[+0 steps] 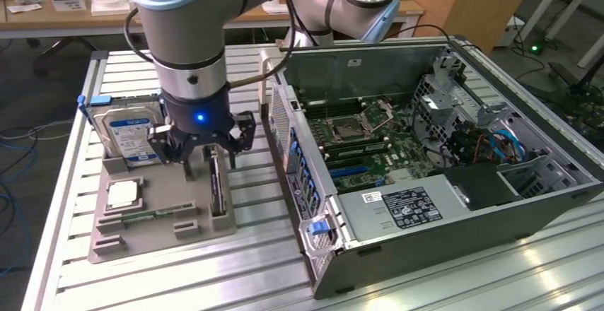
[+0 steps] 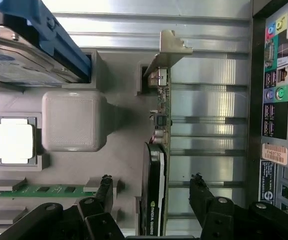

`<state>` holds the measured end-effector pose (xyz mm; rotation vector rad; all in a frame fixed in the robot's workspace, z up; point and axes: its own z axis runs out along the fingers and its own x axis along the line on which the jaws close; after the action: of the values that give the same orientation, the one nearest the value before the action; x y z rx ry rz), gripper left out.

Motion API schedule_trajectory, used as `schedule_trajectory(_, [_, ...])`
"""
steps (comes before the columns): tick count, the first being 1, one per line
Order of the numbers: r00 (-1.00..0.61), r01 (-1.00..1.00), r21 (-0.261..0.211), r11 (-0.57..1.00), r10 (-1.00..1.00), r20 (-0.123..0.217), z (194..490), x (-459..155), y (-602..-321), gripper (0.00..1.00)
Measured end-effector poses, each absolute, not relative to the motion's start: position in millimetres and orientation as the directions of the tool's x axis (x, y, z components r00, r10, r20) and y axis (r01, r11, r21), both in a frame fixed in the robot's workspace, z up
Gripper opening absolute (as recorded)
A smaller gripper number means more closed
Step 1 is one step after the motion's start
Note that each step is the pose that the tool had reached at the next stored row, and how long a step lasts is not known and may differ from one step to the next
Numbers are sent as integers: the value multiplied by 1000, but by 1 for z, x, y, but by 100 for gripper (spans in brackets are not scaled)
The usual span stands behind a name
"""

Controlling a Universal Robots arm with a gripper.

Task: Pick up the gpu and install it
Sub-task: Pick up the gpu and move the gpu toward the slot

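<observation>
Gripper (image 2: 151,178): jaws spread wide, grasping nothing; its black fingers (image 2: 104,187) stand on either side of the gpu (image 2: 153,200) with a gap on each side. Gpu: upright on its long edge in a slot of the tray (image 2: 119,165). The wrist view shows it edge-on as a thin green board with a black fan housing on one face and a silver bracket at the far end. The exterior view gives the gripper (image 1: 209,154) poised just over the gpu (image 1: 216,187), which reads there as a dark thin slab. Tray (image 1: 160,240): grey, on the slatted table (image 1: 236,276). It holds the gpu, a drive (image 1: 127,134) upright with a blue clip, a square silver chip (image 1: 123,194) lying flat, and a green memory stick (image 1: 151,215) standing on its long edge. Case (image 1: 491,219): just beside the tray at the exterior view's right, side open. Inside are the motherboard (image 1: 368,141) and a labelled power supply (image 1: 406,208). The wrist view shows the case's rear ports (image 2: 276,100).
</observation>
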<state>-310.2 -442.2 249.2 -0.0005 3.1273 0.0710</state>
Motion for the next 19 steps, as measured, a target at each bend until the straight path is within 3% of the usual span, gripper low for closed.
schedule_trajectory(19, [-999, 38, 45, 998, 39, -13, 215, -309, -436, 72])
